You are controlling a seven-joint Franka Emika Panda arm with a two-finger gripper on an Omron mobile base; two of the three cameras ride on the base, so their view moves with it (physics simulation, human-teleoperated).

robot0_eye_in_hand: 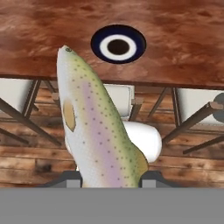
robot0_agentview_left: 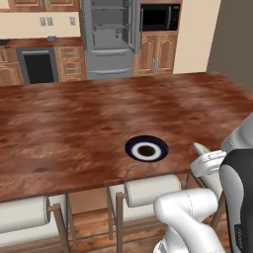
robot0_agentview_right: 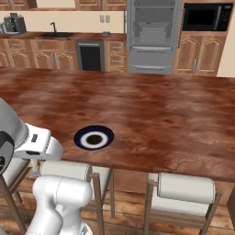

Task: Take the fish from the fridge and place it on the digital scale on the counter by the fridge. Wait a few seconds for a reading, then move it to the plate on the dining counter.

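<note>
A pale speckled fish with a pinkish stripe rises between the fingers of my gripper, which is shut on its tail end. Its head points toward the plate, a small round dish with a navy rim, lying on the dining counter near the front edge. My hand hangs above and in front of that edge, over the stools. From the base, the plate lies just beyond my white hand. The fridge stands open at the far wall.
White-cushioned stools line the near edge of the dining counter. Far back runs the counter with cabinets, carrying a small flat box. A microwave sits right of the fridge.
</note>
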